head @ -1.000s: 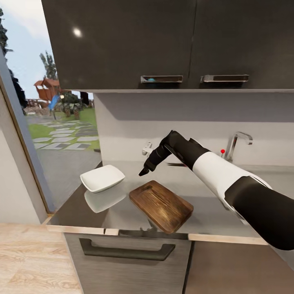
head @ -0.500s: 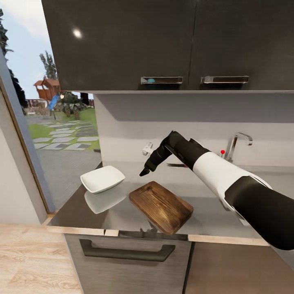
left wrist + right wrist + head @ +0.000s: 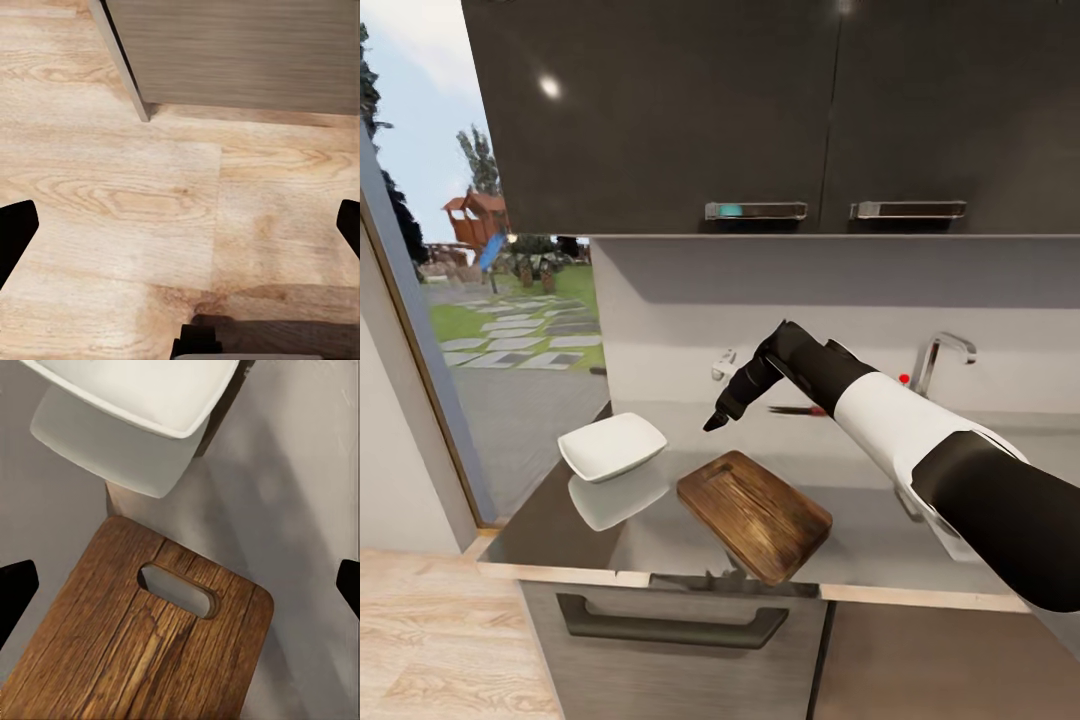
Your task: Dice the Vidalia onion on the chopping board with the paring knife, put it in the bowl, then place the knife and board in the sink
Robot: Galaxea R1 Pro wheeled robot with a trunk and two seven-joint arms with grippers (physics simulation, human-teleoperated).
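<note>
Between the earlier head pictures and this one the whole scene sits slightly lower, cabinets and surface alike, so the camera has tilted; the right hand (image 3: 712,422) keeps its place over the surface (image 3: 880,520), hovering just above and beyond the handle end of the chopping board (image 3: 755,515). Its fingers (image 3: 16,585) stand spread at both edges of the right wrist view, pinching nothing, with the board's slot-shaped handle hole (image 3: 178,590) between them below.

On the head view's clock face, the chopping board lies near the centre, slanted, one corner close to the front edge at 6 o'clock. The bowl (image 3: 612,446) sits at about 9 o'clock of the board, just beside it and apart, its reflection on the grey surface beneath. The paring knife (image 3: 797,409) lies at about 1 o'clock of the board, near the backsplash, partly hidden by the right arm. The chrome tap (image 3: 938,360) with its red knob (image 3: 904,379) stands toward 2 o'clock; the sink basin is hidden by the arm.

The left hand (image 3: 180,229) hangs over the wooden floor (image 3: 150,195), its dark fingers (image 3: 15,236) spread wide and holding nothing, beside a grey cabinet front (image 3: 240,52).
</note>
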